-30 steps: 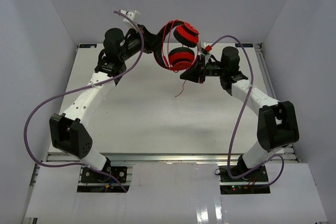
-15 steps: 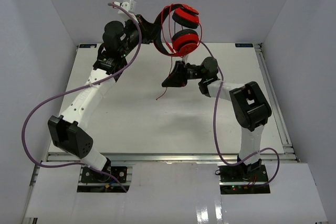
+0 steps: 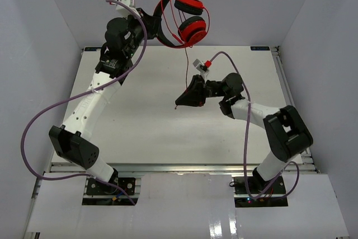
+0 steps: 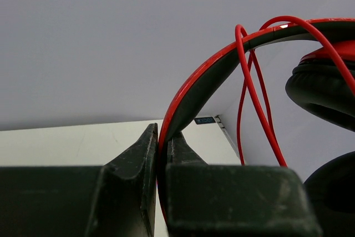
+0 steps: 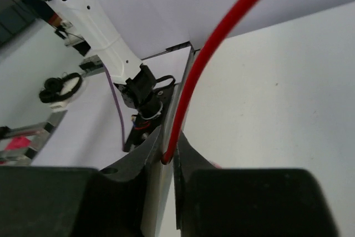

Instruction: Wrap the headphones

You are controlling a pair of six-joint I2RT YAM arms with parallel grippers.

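we see the left gripper high above the far edge of the table, its jaws pressed together on the headband of the headphones, which hang in the air just to its right. the thin red cable loops over the headband and drops down to the right gripper, which sits lower, over the middle of the table. the right gripper's jaws pinch the cable close to its free end, with a short tail showing beyond the fingertips.
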